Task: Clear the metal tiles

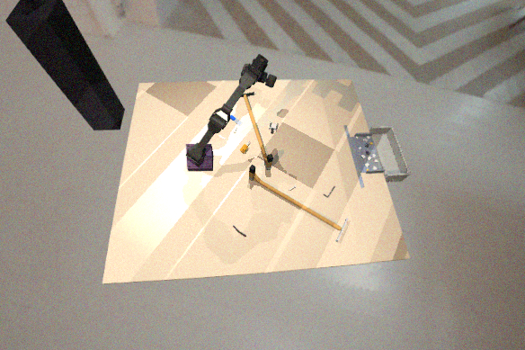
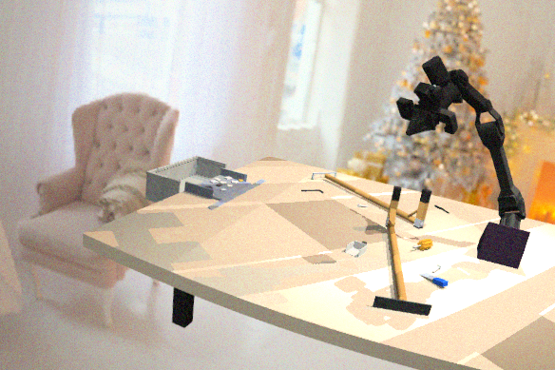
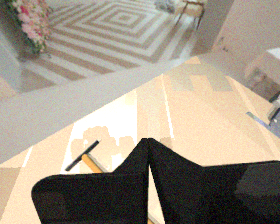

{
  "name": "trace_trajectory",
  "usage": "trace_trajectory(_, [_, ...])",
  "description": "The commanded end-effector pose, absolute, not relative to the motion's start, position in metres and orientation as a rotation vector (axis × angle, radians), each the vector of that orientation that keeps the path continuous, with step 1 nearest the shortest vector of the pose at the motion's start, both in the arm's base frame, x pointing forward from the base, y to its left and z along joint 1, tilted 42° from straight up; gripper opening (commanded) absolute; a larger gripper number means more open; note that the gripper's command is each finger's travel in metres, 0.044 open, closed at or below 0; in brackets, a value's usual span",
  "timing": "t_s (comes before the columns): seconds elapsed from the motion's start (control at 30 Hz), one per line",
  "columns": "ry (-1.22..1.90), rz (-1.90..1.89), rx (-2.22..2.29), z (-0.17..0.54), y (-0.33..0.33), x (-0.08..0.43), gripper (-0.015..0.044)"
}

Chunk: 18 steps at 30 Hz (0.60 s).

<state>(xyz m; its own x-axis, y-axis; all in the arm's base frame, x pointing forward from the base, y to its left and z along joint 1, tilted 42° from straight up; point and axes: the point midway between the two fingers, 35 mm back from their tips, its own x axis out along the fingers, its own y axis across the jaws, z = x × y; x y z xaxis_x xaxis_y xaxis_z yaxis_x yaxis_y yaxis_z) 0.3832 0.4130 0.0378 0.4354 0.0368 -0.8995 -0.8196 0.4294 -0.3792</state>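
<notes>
My gripper (image 2: 410, 130) (image 3: 148, 141) is shut and empty, high above the middle of the table's far edge in the top view. One long wooden-handled tool (image 1: 256, 127) (image 2: 396, 258) (image 3: 92, 163) with a wide black blade lies below it. A second long wooden-handled tool (image 1: 298, 204) (image 2: 363, 196) with a thin pale metal head lies nearer the front in the top view. Each has a raised black-tipped grip near mid-table. Several small tiles (image 1: 366, 165) (image 2: 229, 178) lie on the steel bench plate (image 2: 228, 195), which adjoins the grey catch box (image 1: 402, 158) (image 2: 162, 187). The box floor is partly hidden.
A blue-handled tool (image 1: 233, 118) (image 2: 441, 282), a yellow item (image 1: 244, 148) (image 2: 424, 243) and a small clear-grey piece (image 1: 273, 127) (image 2: 356, 248) lie around the black-bladed tool. A bent dark rod (image 1: 330, 192) (image 2: 312, 190) and a dark strip (image 1: 239, 231) (image 2: 442, 208) lie farther off.
</notes>
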Motion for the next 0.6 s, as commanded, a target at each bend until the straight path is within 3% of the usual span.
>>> trace_trajectory(0.0, [1.01, 0.638, -0.989, 0.025, 0.409, 0.38, 0.0])
trace_trajectory(0.57, [1.151, 0.566, -1.009, -0.017, 0.394, 0.362, 0.0])
